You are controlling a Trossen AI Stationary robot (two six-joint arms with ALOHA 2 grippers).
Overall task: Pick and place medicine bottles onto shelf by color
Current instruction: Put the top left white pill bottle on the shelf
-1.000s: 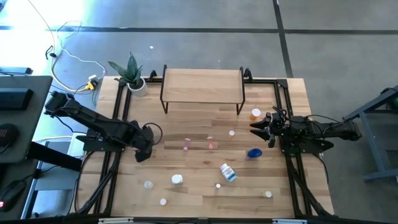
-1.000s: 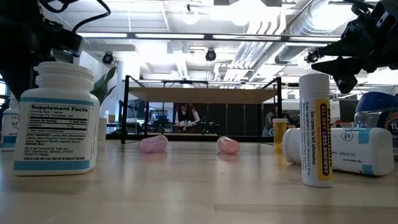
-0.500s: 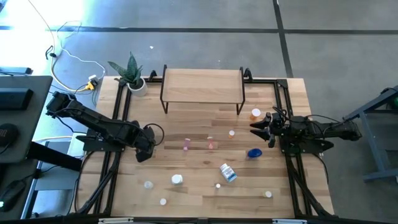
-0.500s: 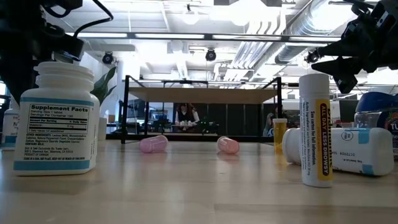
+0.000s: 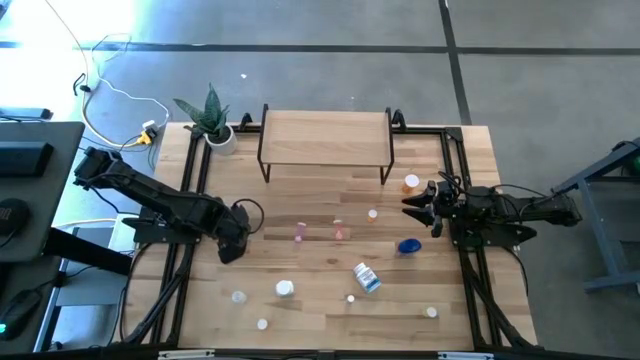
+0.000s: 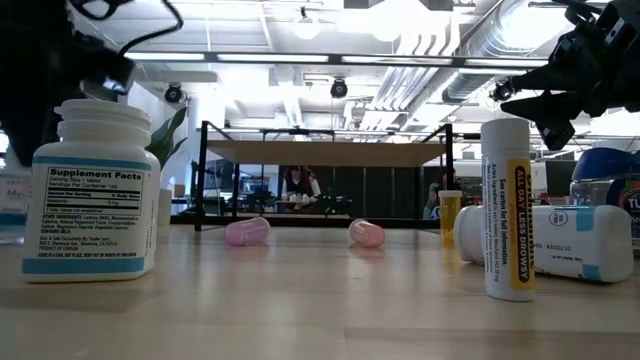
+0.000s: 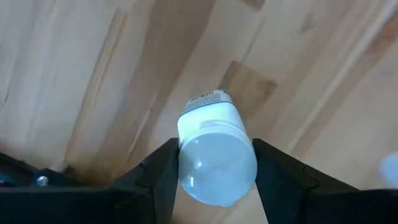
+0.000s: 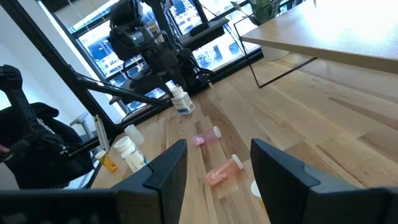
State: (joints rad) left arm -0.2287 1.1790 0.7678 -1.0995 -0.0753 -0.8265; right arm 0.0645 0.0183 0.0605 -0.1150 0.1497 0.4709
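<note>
Left wrist view puts you right over a small white plastic bottle with a rounded white cap and a pale label (image 7: 216, 158): the left gripper (image 7: 216, 171) has a dark finger against each side of the cap, so it looks closed on the bottle, which rests on the light plank wooden tabletop (image 7: 93, 74) and has not been lifted. Your risk is in that grip. The pads sit high, on the smooth curved cap, not on the body, so I judge the bottle could tip or squirt out as you raise it, or swing in the jaws on the way to the low light-wood shelf on thin black legs (image 5: 325, 137). A knock against a shelf leg could also topple it on release.

The bottle looks squat, glossy and light, with printing near the shoulder too small to read.

From the high view, it is slightly to the left of the shelf and nearer the front edge. Two small pink bottles lying on their sides (image 5: 318, 233) are in front of the shelf, apart from your bottle.

The right gripper (image 8: 214, 165) waits to the right of the shelf's front, fingers parted and empty.
</note>
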